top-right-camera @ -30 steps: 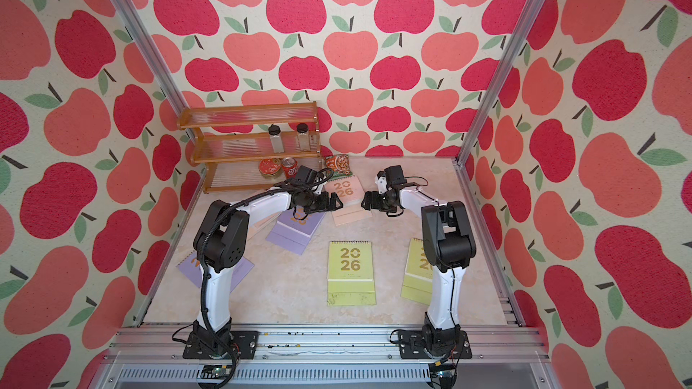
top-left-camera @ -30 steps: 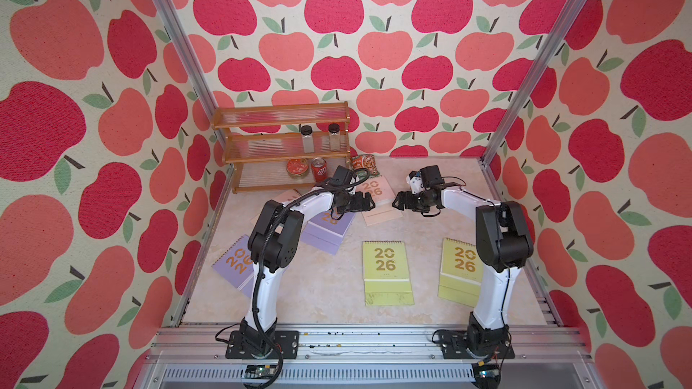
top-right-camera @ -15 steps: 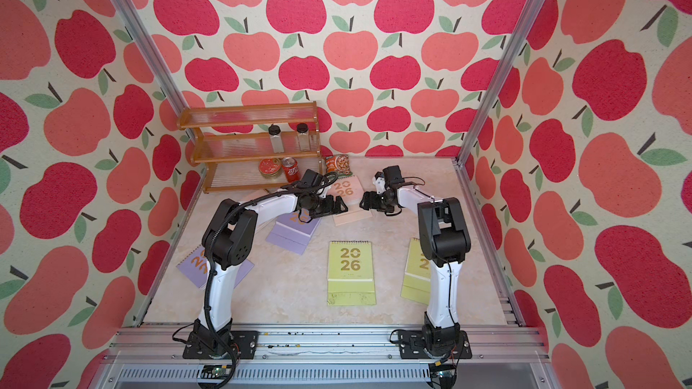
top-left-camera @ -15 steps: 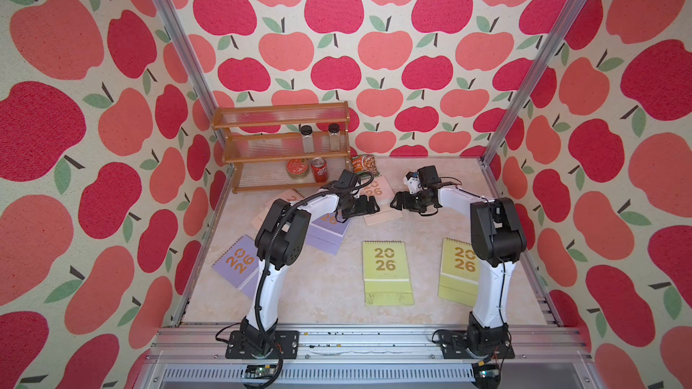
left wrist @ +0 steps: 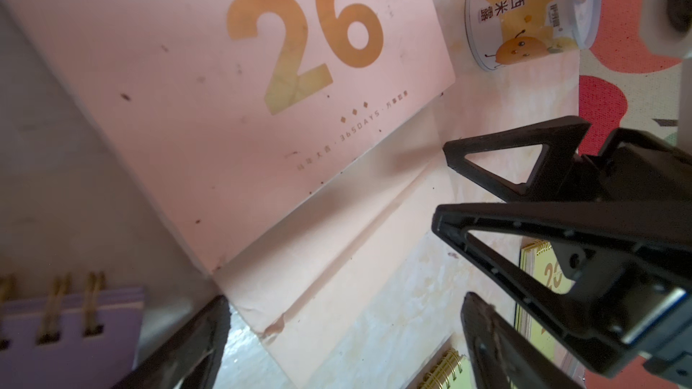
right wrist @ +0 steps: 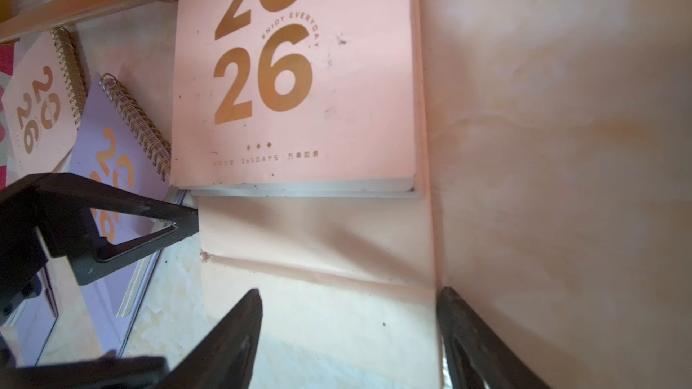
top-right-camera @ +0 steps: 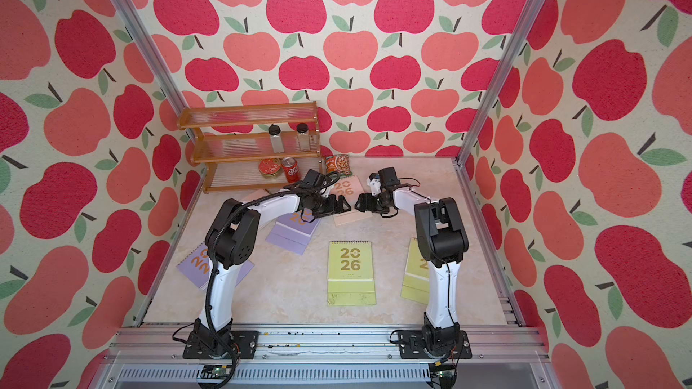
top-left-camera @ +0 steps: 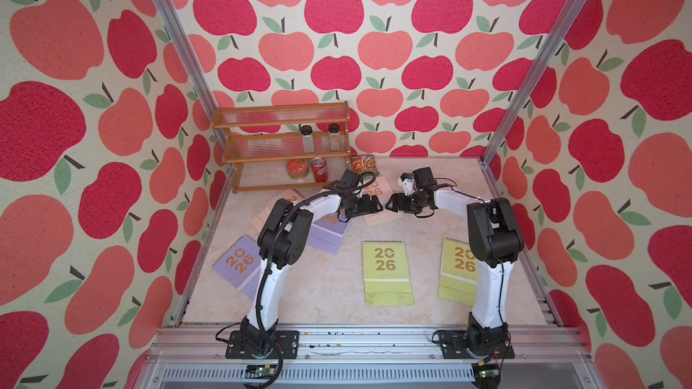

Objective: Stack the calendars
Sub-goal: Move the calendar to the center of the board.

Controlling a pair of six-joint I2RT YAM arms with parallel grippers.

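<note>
top views / pink calendar [top-left-camera: 379, 218]: flat at the table's 12 o'clock, cover up, base flap toward 6; also here [top-right-camera: 346, 188]
top views / left gripper [top-left-camera: 376, 204]: low at that calendar's 8 o'clock side, tips aimed at 3
top views / right gripper [top-left-camera: 391, 203]: low at its 4 o'clock side, tips aimed at 9, near the left gripper but apart
top views / second pink calendar [top-left-camera: 290, 196]: 10 o'clock, partly under the left arm
top views / lilac calendar [top-left-camera: 329, 232]: 10 o'clock, overlapping the second pink one
top views / outer lilac calendar [top-left-camera: 236, 263]: 8 o'clock, skewed
top views / yellow-green calendar [top-left-camera: 385, 267]: 6 o'clock
top views / right yellow-green calendar [top-left-camera: 455, 271]: 4 o'clock, partly behind the right arm
top views / wooden rack [top-left-camera: 281, 147]: 11 o'clock corner
top views / snack packet [top-left-camera: 363, 162]: just behind the pink calendar
left wrist / left gripper [left wrist: 344, 299]: fingers [left wrist: 187, 349] spread wide, released, straddling the flap's corner; nothing clamped
left wrist / right gripper [left wrist: 441, 183]: facing in over the flap's far edge, jaws parted
left wrist / peach can [left wrist: 524, 16]: beside the cover
right wrist / right gripper [right wrist: 350, 293]: fingers [right wrist: 472, 338] apart over the flap, not clenched; contact cannot tell
right wrist / pink calendar [right wrist: 299, 87]: flat, nothing stacked on it
</note>
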